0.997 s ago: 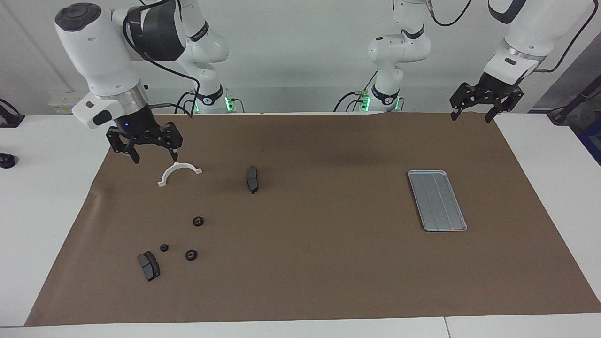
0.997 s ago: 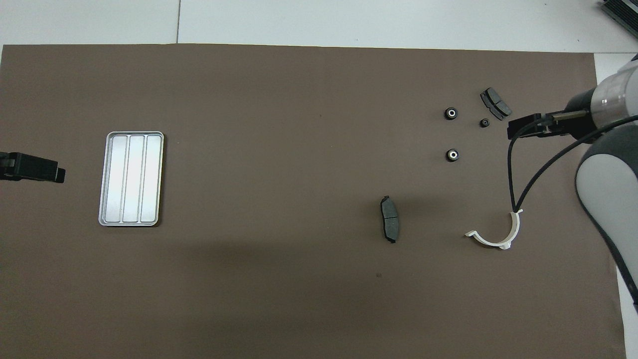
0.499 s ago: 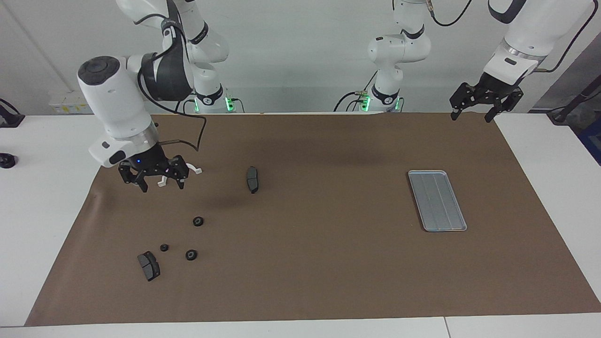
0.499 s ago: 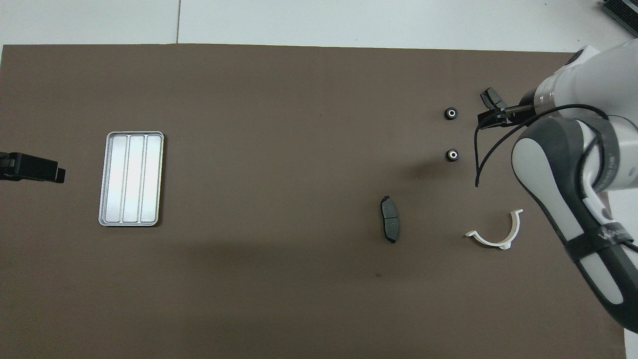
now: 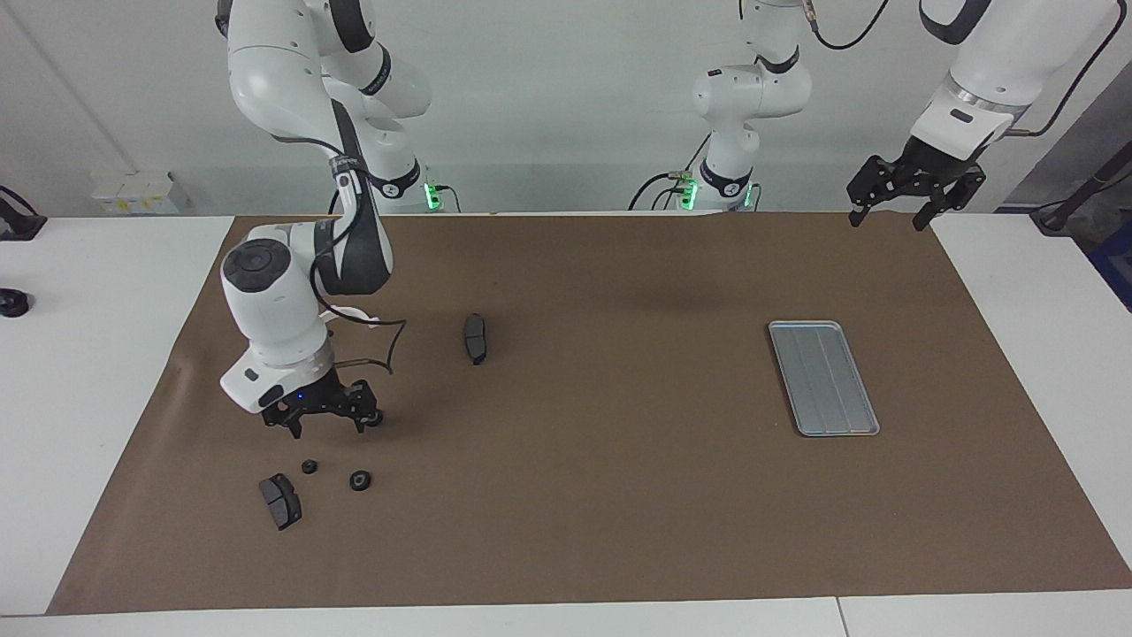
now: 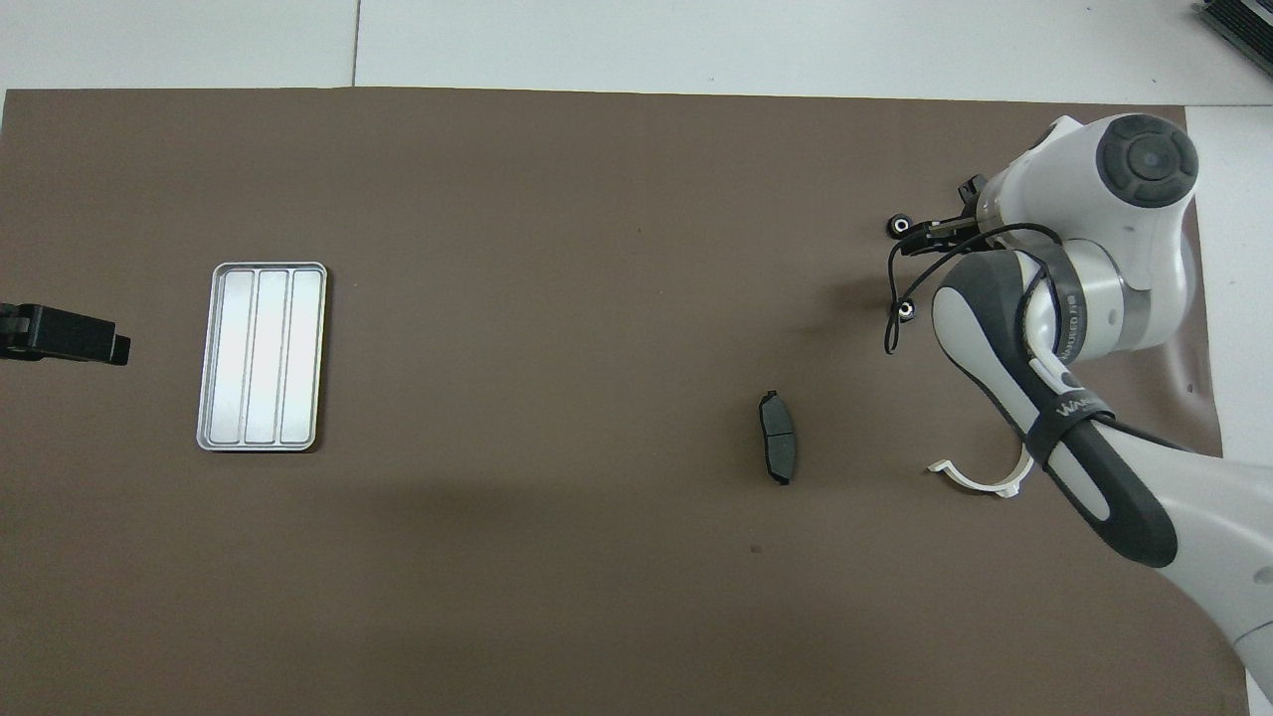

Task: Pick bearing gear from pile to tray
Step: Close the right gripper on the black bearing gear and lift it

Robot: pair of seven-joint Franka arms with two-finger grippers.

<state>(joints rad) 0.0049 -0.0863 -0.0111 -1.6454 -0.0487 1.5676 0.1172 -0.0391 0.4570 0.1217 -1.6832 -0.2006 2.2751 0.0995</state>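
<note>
The pile lies at the right arm's end of the mat. It holds three black gears: one [image 5: 374, 417] nearest the robots, a small one [image 5: 309, 466] and one [image 5: 359, 480] beside it. A dark brake pad [image 5: 280, 501] lies farthest out. My right gripper [image 5: 327, 430] is open and empty, low over the mat, one finger close beside the nearest gear. The overhead view shows two gears [image 6: 900, 226] [image 6: 904, 310]; the arm covers the rest. The silver tray [image 5: 822, 378] [image 6: 262, 356] lies empty toward the left arm's end. My left gripper [image 5: 889, 217] [image 6: 65, 335] waits open, raised.
A second brake pad [image 5: 476, 337] [image 6: 779, 450] lies alone near the mat's middle. The white half-ring bracket [image 5: 357, 313] [image 6: 980, 479] lies nearer the robots than the gears, partly hidden by the right arm. A brown mat [image 5: 584, 495] covers the table.
My right gripper moved from high over the mat, away from the robots and down, to just beside the nearest gear. The left arm and all parts stayed still.
</note>
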